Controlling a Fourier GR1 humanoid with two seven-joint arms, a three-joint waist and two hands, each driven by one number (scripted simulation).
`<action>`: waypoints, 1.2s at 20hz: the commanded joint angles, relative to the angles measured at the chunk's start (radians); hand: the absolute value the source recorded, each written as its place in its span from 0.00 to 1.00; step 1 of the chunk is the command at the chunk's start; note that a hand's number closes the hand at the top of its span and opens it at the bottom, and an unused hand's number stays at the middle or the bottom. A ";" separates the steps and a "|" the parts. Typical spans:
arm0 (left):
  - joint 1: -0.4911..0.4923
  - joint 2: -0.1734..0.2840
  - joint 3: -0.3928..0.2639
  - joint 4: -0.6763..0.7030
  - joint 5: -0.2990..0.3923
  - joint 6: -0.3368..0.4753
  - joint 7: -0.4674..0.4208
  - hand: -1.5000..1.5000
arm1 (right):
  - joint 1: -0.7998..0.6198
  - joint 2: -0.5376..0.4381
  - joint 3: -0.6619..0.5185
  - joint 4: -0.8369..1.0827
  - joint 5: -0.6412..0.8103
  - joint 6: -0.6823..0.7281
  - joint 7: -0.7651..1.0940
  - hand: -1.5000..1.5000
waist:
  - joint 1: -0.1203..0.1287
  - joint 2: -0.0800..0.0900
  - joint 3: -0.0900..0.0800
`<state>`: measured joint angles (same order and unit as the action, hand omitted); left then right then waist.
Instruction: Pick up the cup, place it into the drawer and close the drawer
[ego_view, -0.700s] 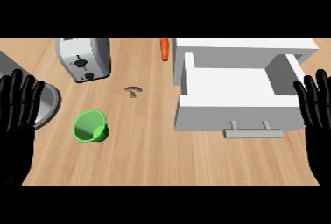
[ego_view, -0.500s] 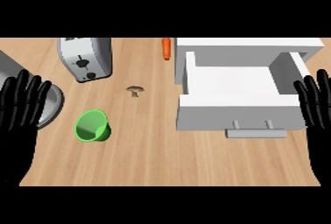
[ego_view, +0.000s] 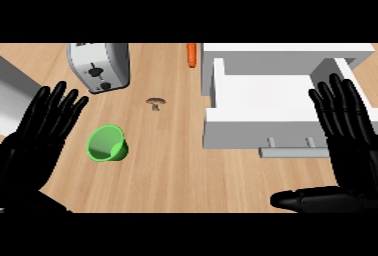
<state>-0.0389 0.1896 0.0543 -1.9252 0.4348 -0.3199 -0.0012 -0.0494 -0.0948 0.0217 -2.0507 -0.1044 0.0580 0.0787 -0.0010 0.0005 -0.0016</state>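
A green cup (ego_view: 107, 144) stands upright on the wooden counter at the left of the middle, its mouth facing up. The white drawer (ego_view: 272, 127) stands pulled open at the right, its inside bare and its grey handle toward me. My left hand (ego_view: 38, 142) is open with straight fingers just left of the cup, not touching it. My right hand (ego_view: 348, 132) is open too, fingers up, over the drawer's right side, with the thumb low at the bottom right.
A silver toaster (ego_view: 100, 66) stands at the back left. A small brown mushroom (ego_view: 155, 103) lies between the toaster and the drawer. An orange carrot (ego_view: 192, 54) lies at the back beside the drawer's cabinet. A grey object's edge shows at the far left.
Both hands have come inward and look larger in view; the left one has moved closer to the cup. The cup and drawer have not moved.
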 joint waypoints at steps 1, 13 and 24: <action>-0.050 0.011 0.034 0.056 0.054 -0.045 0.021 0.00 | 0.040 0.013 0.009 -0.049 -0.002 0.008 0.013 0.00 | -0.001 -0.001 0.002; -0.090 -0.048 0.017 0.176 -0.041 -0.041 -0.018 0.00 | -0.049 0.021 -0.033 0.064 -0.007 0.017 -0.007 0.00 | 0.000 0.000 0.002; -0.066 -0.007 0.078 0.206 -0.037 -0.059 0.030 0.00 | -0.012 0.034 -0.010 -0.007 0.007 0.016 0.030 0.00 | 0.000 -0.001 0.002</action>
<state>-0.0921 0.1724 0.1181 -1.7567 0.4119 -0.3801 0.0144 -0.0857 -0.0719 -0.0067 -2.0471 -0.1090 0.0720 0.1122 0.0001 -0.0004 -0.0001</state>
